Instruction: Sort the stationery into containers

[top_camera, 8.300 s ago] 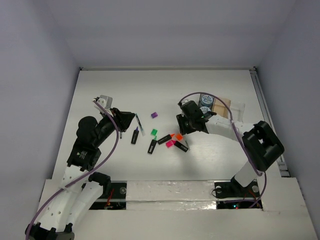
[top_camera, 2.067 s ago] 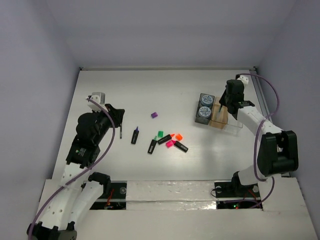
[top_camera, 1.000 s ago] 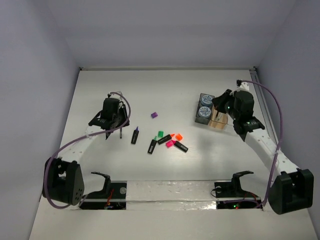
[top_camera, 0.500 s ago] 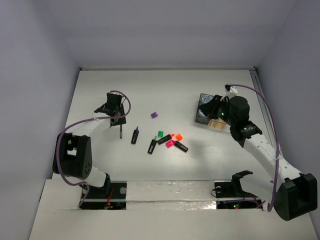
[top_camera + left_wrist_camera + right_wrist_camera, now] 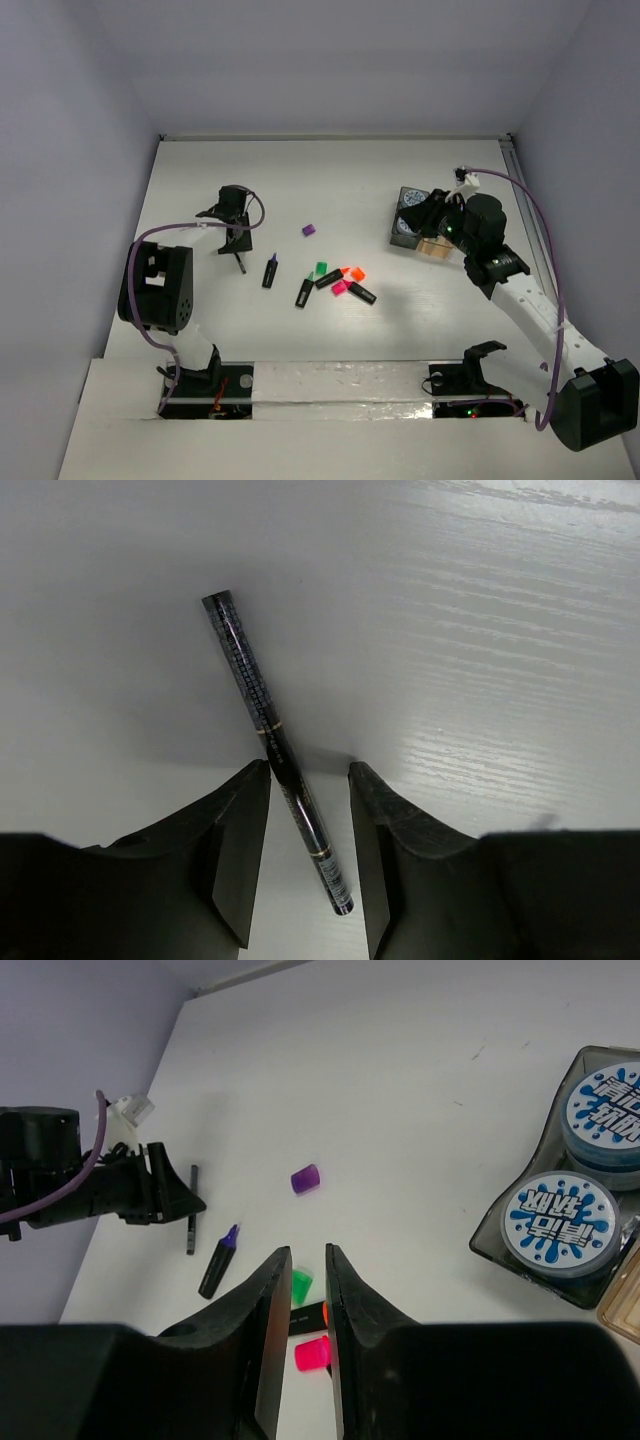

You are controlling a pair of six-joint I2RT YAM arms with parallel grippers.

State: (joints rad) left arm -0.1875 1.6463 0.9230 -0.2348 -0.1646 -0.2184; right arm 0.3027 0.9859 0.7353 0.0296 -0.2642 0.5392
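A thin dark pen (image 5: 262,708) lies on the white table between the fingers of my open left gripper (image 5: 308,770); its shaft runs close by the left fingertip. From above, that left gripper (image 5: 234,236) stands over the pen (image 5: 240,262). My right gripper (image 5: 308,1250) hangs high with a narrow empty gap between its jaws. Beyond it lie a green cap (image 5: 302,1285) and a pink cap (image 5: 313,1352). Highlighters (image 5: 334,282) cluster mid-table, with a purple-tipped one (image 5: 270,271) and a loose purple cap (image 5: 309,229). The dark grey holder (image 5: 500,1250) carries two round blue-and-white pieces (image 5: 557,1220).
The clear box with its tan insert (image 5: 438,247) sits right of the grey holder (image 5: 403,222), partly under my right gripper (image 5: 424,211). The pale back wall and side walls close in the table. The arm bases stand at the near edge.
My right gripper has drifted left from the clear box to above the grey holder. My left arm has folded back while its wrist stays by the pen.
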